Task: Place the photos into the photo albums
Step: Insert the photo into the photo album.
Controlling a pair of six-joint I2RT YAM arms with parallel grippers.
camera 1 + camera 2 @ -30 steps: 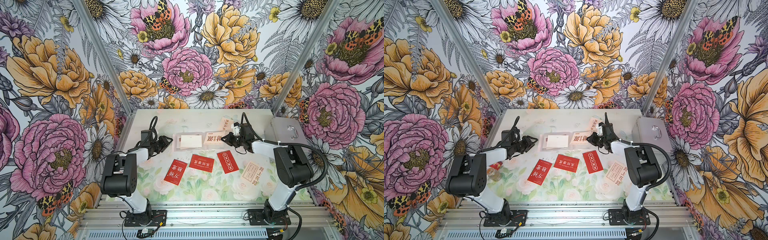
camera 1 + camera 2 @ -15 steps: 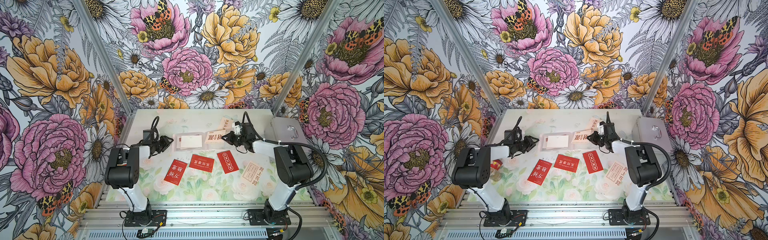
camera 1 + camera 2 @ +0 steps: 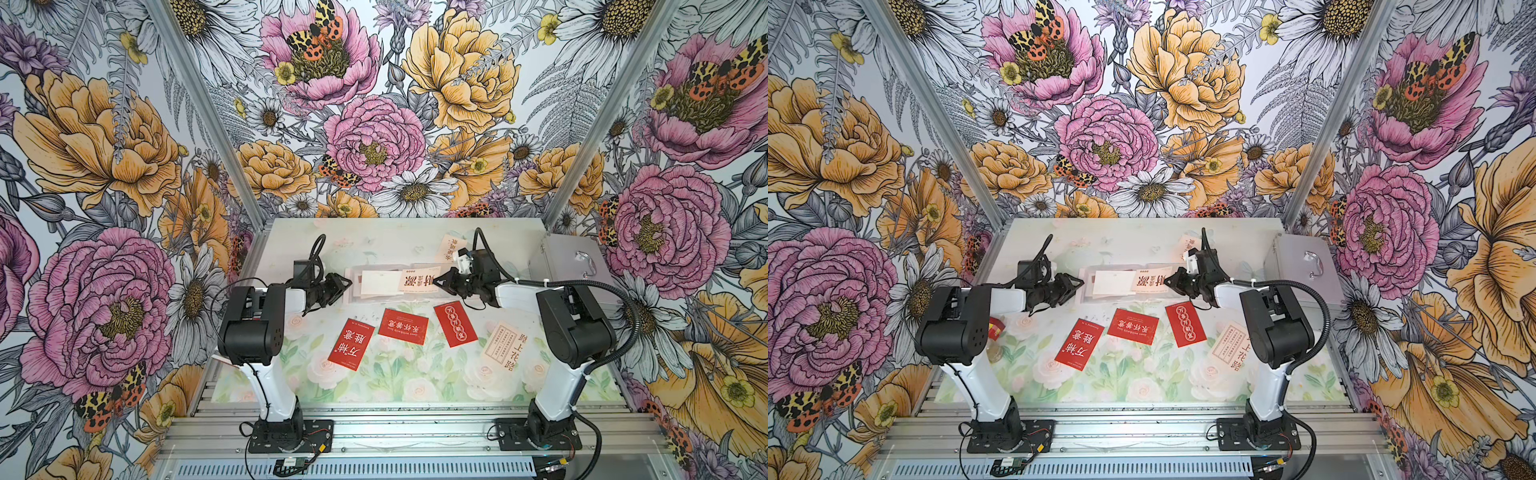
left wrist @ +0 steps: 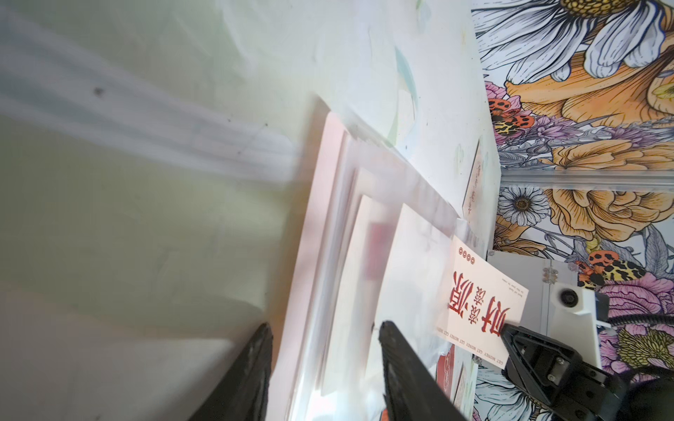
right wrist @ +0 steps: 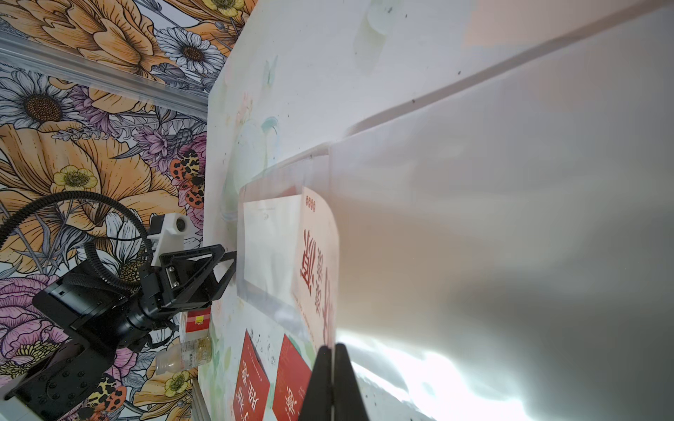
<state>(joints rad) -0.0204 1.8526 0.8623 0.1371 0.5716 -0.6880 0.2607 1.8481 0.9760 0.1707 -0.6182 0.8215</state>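
The pale-pink photo album (image 3: 376, 272) (image 3: 1088, 286) lies open at mid-table, clear sleeves up. My right gripper (image 3: 436, 282) (image 3: 1168, 282) (image 5: 332, 350) is shut on one end of a cream photo (image 3: 417, 279) (image 4: 477, 291) (image 5: 317, 262) with red characters. The photo's far end lies over the album's sleeve. My left gripper (image 3: 345, 283) (image 3: 1077, 284) (image 4: 326, 328) is open at the album's left edge (image 4: 328, 218), which runs between its fingers. Three red photos (image 3: 351, 344) (image 3: 405, 326) (image 3: 455, 324) and a cream one (image 3: 505, 351) lie nearer the front. Another cream photo (image 3: 453, 249) is at the back.
A silver metal case (image 3: 569, 266) with a handle stands at the right edge of the table. Under the left arm, a red-and-white carton (image 3: 995, 328) and a small bottle (image 3: 994, 353) sit at the table's left side.
The left arm's elbow has swung up and back while its gripper stays at the album's left edge. The right gripper still holds the cream photo in about the same place.
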